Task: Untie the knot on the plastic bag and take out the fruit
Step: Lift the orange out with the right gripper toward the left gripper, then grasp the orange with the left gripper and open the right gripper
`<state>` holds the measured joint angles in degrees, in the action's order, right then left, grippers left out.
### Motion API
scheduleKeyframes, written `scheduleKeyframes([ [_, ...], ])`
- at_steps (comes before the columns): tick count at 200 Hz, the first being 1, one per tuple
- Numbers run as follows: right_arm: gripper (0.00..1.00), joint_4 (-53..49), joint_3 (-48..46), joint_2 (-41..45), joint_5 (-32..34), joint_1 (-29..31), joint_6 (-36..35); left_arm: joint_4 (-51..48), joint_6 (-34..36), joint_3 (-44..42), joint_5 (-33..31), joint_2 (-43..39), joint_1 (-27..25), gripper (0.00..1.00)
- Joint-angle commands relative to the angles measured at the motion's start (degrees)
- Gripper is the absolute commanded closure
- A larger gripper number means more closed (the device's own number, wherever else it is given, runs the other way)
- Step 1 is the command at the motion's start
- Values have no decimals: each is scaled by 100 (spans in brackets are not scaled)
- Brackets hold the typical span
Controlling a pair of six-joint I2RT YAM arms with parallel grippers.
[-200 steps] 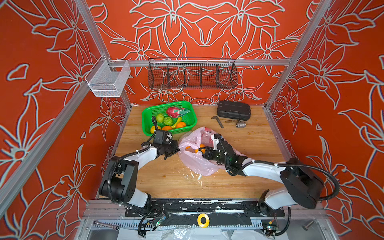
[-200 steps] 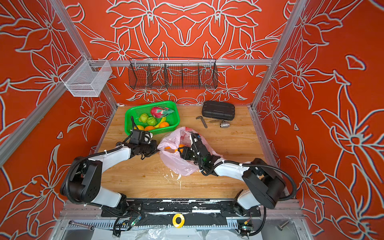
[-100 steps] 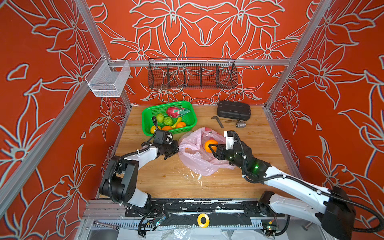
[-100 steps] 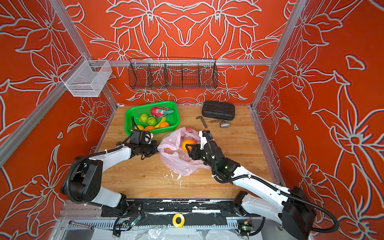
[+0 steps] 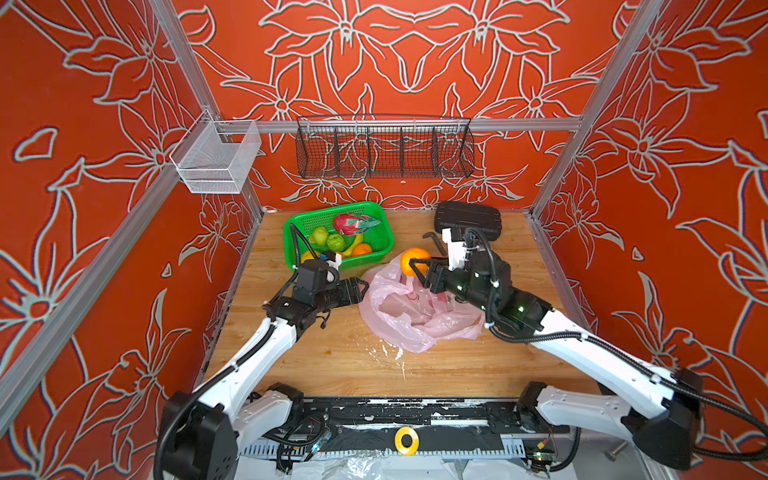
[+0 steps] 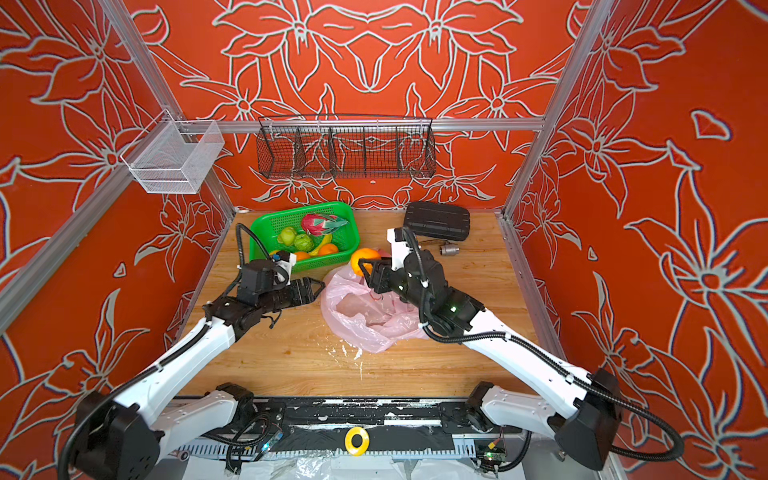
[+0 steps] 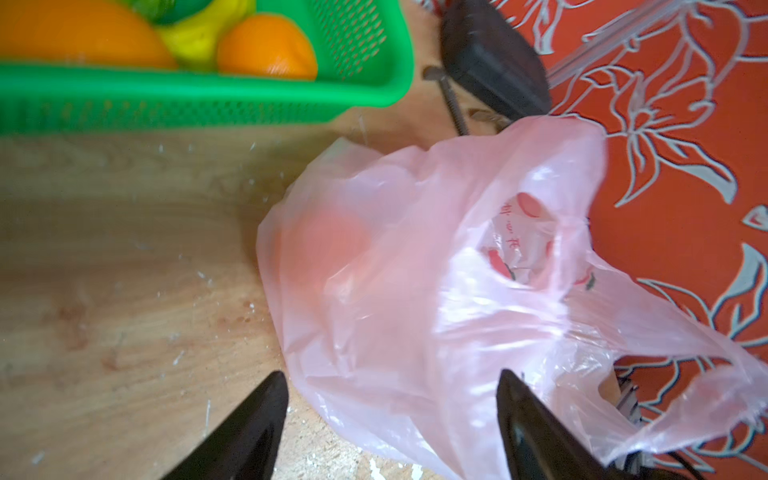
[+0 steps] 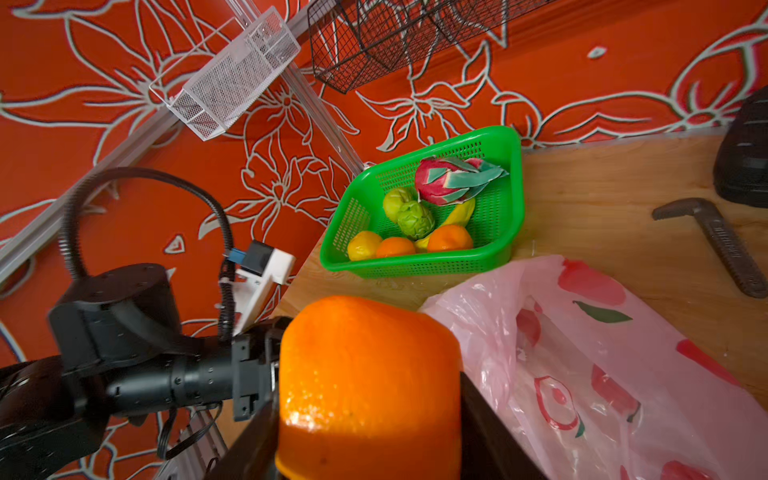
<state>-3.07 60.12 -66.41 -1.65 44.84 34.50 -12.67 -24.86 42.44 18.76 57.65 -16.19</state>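
Observation:
The pink plastic bag (image 5: 415, 316) (image 6: 365, 320) lies crumpled mid-table, its mouth gaping; no knot shows on it. Just above the bag's far edge my right gripper (image 5: 415, 266) (image 8: 370, 415) is shut on an orange (image 5: 413, 259) (image 6: 365, 258) (image 8: 365, 357). My left gripper (image 5: 360, 286) (image 7: 391, 374) stands open at the bag's left edge, with the pink film (image 7: 436, 270) slack between its spread fingers. A faint orange-pink shape shows through the film. More fruit, a dragon fruit (image 5: 353, 222), green ones and oranges, lies in the green basket (image 5: 386, 245) (image 8: 415, 266).
A black case (image 5: 467, 216) sits at the back right, with a dark bent tool (image 8: 719, 241) and a small metal piece (image 6: 449, 249) near it. A black wire rack (image 5: 384, 151) and a white mesh bin (image 5: 216, 160) hang on the walls.
My right gripper has lifted the orange up out of the bag toward the far side. The left gripper, shut at the bag's edge before, has opened and the film has gone slack.

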Motion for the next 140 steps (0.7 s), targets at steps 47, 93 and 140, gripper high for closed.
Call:
scheduleKeyframes([
  [47, 55, -805, 1249, -618, -1034, -65, 190, 1888, 2895, 137, 1143, -816, -534, 19],
  [93, 56, -701, 1326, -631, -1580, -67, 366, 2110, 3706, 767, 1154, -184, -904, 16],
  [140, 56, -620, 1227, -610, -1795, -78, 543, 1831, 4162, 1292, 1949, 231, -930, 17],
])
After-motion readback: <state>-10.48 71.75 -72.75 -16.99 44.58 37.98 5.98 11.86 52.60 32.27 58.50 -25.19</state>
